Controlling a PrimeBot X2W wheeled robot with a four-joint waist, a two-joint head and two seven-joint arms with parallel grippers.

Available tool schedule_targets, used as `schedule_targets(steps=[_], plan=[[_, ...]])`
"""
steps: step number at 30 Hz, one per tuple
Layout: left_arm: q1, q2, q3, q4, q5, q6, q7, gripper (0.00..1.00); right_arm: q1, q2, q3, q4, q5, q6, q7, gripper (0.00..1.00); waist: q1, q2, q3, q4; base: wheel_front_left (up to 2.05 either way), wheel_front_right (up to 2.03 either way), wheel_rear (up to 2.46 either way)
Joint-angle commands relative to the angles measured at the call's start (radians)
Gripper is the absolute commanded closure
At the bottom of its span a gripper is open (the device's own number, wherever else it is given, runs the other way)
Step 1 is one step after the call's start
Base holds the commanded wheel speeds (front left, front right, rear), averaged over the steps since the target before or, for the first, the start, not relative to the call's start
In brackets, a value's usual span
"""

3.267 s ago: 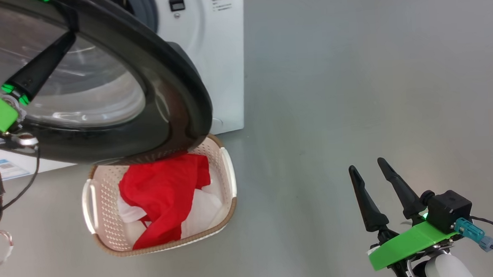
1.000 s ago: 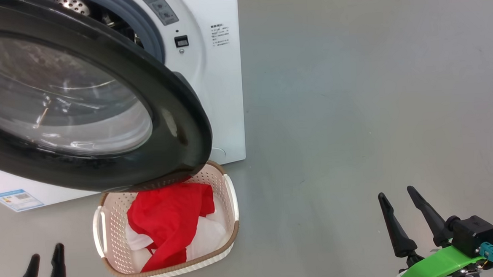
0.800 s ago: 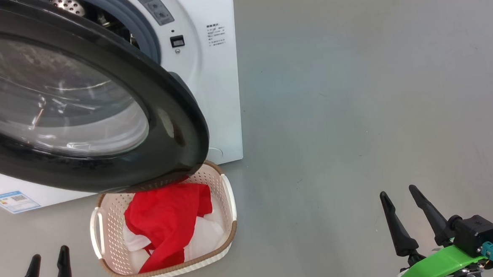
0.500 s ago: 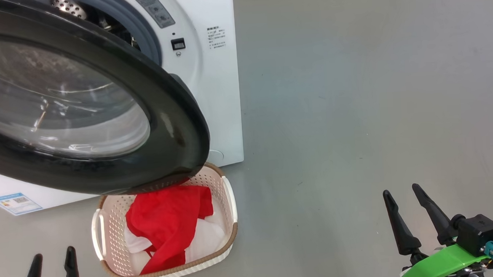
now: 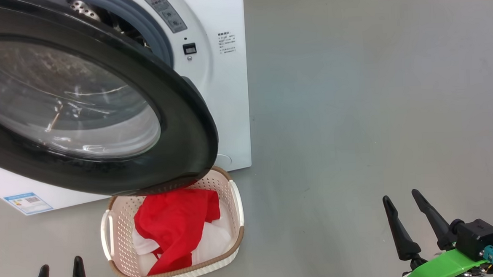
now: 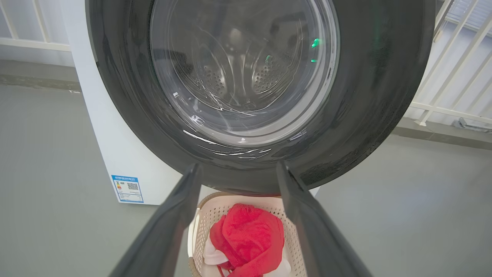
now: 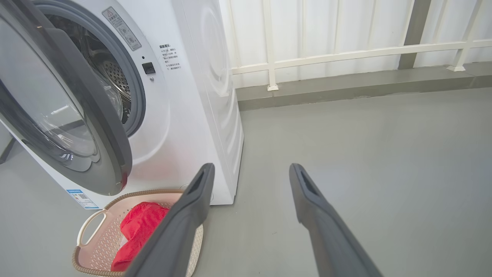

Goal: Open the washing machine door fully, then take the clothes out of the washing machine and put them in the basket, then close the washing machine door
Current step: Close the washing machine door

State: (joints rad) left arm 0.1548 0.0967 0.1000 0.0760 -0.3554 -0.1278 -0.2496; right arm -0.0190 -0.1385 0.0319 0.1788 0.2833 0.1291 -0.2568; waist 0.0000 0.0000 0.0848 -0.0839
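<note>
Washing machine door looms ahead of left end effector; open floor lies before right end effector.

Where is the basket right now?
In the head view the basket sits on the floor left of centre, in front of the washing machine, its far end under the open washing machine door, clothes inside.

A plain laundry or appliance-testing area: a white front-loading washing machine (blue energy label low on its front) stands alone on a smooth grey floor. A white railing on a grey kerb runs behind, and a perforated basket sits at its foot.
</note>
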Motion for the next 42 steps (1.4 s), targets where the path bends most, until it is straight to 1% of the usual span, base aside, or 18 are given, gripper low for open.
schedule_targets(steps=[1,11,17,18,19,20,21,26,32,42], plan=[[-0.016,0.008,0.037,-0.016,0.007,-0.003,-0.012,0.00,0.002,-0.015,0.029,-0.020,-0.006,0.002,-0.005,0.00,0.0000,0.0000,-0.005,0.003,0.00,0.00,0.00],[-0.012,-0.002,0.044,-0.018,0.005,-0.003,-0.012,0.00,0.003,-0.025,0.040,-0.022,-0.004,0.002,-0.005,0.00,0.0000,0.0000,-0.022,0.011,0.00,0.00,0.00],[-0.016,-0.004,0.034,-0.008,-0.001,-0.003,-0.012,0.00,-0.003,-0.028,0.058,-0.022,-0.001,0.002,-0.005,0.00,0.0000,0.0000,-0.021,0.029,0.00,0.00,0.00],[-0.019,-0.004,0.030,-0.004,-0.003,-0.003,-0.012,0.00,-0.007,-0.028,0.065,-0.021,0.001,0.002,-0.005,0.06,0.0000,0.0000,-0.020,0.034,0.00,0.00,0.00],[-0.021,-0.004,0.027,-0.003,-0.004,-0.003,-0.012,0.00,-0.012,-0.028,0.074,-0.020,0.003,0.002,-0.005,0.68,0.0000,0.0000,-0.017,0.040,0.00,0.00,0.00],[-0.024,-0.004,0.025,0.000,-0.005,-0.003,-0.012,0.00,-0.019,-0.029,0.083,-0.019,0.004,0.002,-0.005,0.98,0.0000,0.0000,-0.014,0.046,0.00,0.00,0.00],[-0.028,-0.004,0.022,0.002,-0.006,-0.003,-0.012,0.00,-0.029,-0.028,0.092,-0.019,0.007,0.002,-0.005,1.00,0.0000,0.0000,-0.011,0.052,0.00,0.00,0.00],[-0.049,-0.010,0.010,0.002,-0.006,-0.003,-0.012,0.00,-0.100,-0.020,0.162,-0.015,0.015,0.002,-0.005,1.00,0.0000,0.0000,0.014,0.090,0.00,0.00,0.00],[-0.078,-0.024,-0.003,0.001,-0.009,-0.003,-0.012,0.00,-0.219,-0.006,0.254,0.004,0.024,0.002,-0.005,1.00,0.0000,0.0000,0.048,0.148,0.00,0.00,0.00],[-0.153,-0.038,-0.053,0.010,-0.023,-0.003,-0.012,0.00,-0.403,0.011,0.355,0.097,0.051,0.002,-0.005,1.00,0.0000,0.0000,0.131,0.241,0.00,0.00,0.00]])
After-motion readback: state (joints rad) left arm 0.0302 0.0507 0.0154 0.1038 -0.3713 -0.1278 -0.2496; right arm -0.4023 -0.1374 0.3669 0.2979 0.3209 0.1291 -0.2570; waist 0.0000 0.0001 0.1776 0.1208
